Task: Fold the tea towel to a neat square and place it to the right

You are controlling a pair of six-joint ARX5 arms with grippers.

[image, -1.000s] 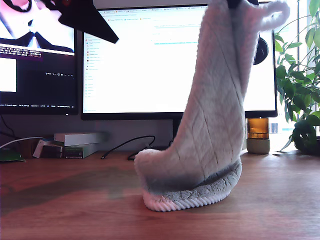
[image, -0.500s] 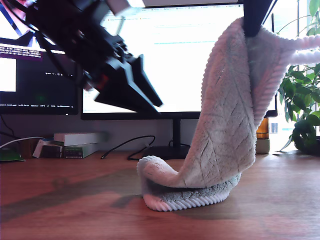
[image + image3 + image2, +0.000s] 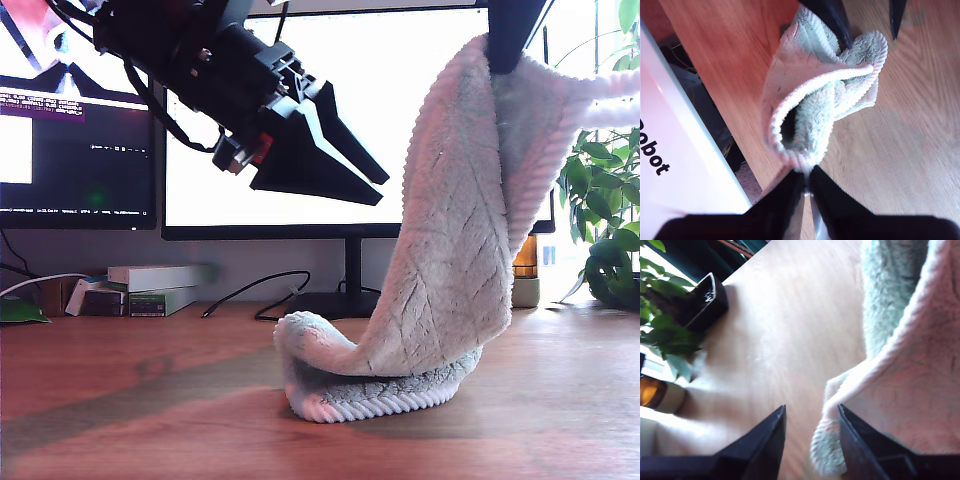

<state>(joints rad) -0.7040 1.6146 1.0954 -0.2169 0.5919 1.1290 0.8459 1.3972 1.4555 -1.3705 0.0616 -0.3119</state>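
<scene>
While its lower end is lying bunched on the brown wooden desk point(image 3: 120, 400), the fluffy pale beige-pink terry tea towel point(image 3: 440, 260) is rising to the top of the exterior view's right half, where my second gripper point(image 3: 806, 176) is pinching its corded hem with fingers closed tight. My first gripper point(image 3: 375, 185) is hanging just beside the cloth, its black fingers point(image 3: 762, 440) parted and gripping nothing. Behind, a bright white computer monitor point(image 3: 280, 210) is glowing.
</scene>
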